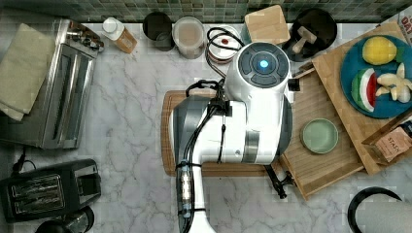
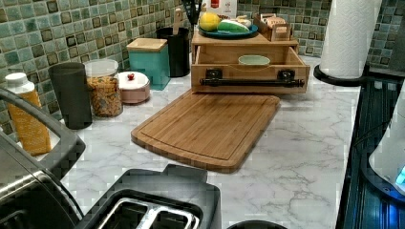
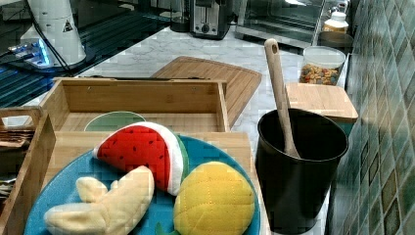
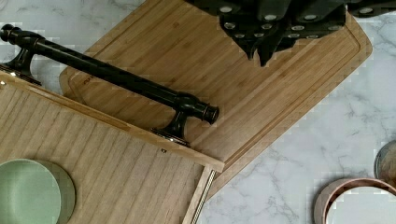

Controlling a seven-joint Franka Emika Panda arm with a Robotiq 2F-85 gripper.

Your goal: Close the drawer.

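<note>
The drawer [image 4: 116,172] stands pulled out with a green bowl [image 4: 30,191] inside, its black handle [image 4: 107,79] over the cutting board [image 4: 224,79] on the marble counter [image 4: 336,135].

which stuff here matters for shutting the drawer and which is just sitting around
For the job:
drawer, pulled open
black bar handle on its front
green bowl inside it
gripper, above the cutting board

Just lying about:
cutting board
fruit plate
toaster
paper towel roll
cereal jar
</note>
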